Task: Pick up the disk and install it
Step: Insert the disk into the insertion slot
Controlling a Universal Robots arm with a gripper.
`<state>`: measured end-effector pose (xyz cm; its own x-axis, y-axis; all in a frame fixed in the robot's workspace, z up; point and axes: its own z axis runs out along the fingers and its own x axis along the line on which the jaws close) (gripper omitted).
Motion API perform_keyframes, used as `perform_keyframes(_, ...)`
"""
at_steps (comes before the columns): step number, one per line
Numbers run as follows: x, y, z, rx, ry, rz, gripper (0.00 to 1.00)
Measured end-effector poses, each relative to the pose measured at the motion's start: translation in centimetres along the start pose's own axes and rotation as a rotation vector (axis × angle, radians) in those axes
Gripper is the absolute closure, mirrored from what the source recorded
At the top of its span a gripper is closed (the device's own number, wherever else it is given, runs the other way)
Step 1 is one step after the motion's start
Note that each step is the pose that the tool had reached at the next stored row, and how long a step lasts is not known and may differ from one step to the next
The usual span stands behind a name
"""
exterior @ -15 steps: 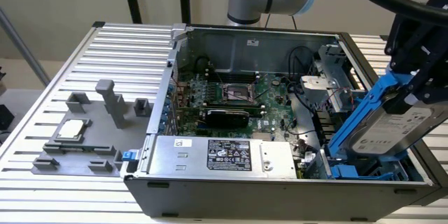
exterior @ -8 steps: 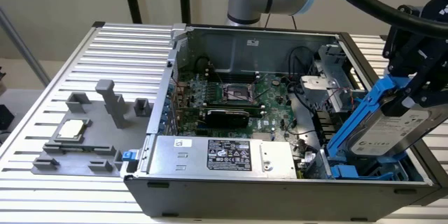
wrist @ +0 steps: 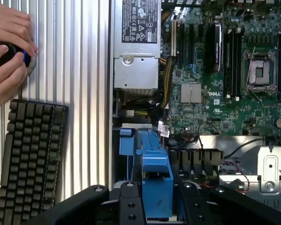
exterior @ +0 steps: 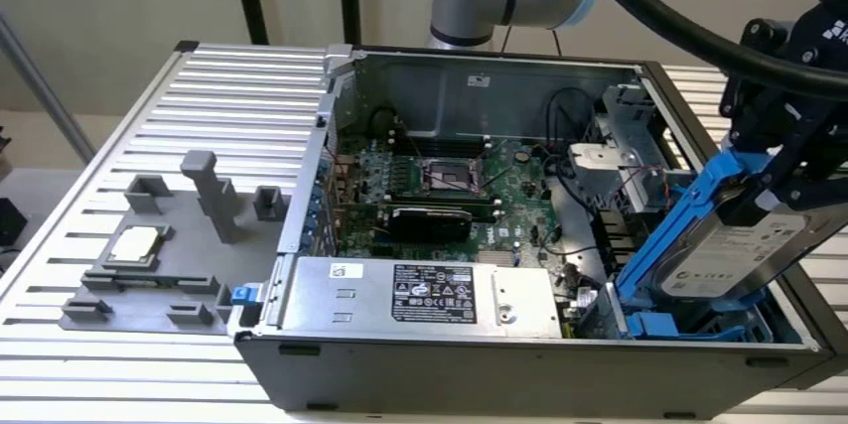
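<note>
1. My gripper (exterior: 779, 191) was clamped on the disk (exterior: 740, 245), which sat tilted, its low end inside the computer case (exterior: 530, 359).
2. Install step, I reckon: not seated yet, and it wanted squaring up with the case's drive bay (exterior: 673, 324).

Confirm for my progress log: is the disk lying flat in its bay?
No, the disk stands steeply tilted over the edge of the case, clamped in the jaws.

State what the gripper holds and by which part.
The gripper holds the disk by the upper end of its blue carrier.
</note>
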<state>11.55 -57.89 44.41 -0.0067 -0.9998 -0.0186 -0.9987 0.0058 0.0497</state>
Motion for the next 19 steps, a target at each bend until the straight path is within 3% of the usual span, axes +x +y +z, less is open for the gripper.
perform_keyframes(7, 0.0, -0.04, 0.53, 0.0, 0.0, -0.003, 1.0)
perform_keyframes(19, 0.1, -0.13, 2.67, -0.0002, 0.0004, -0.011, 1.0)
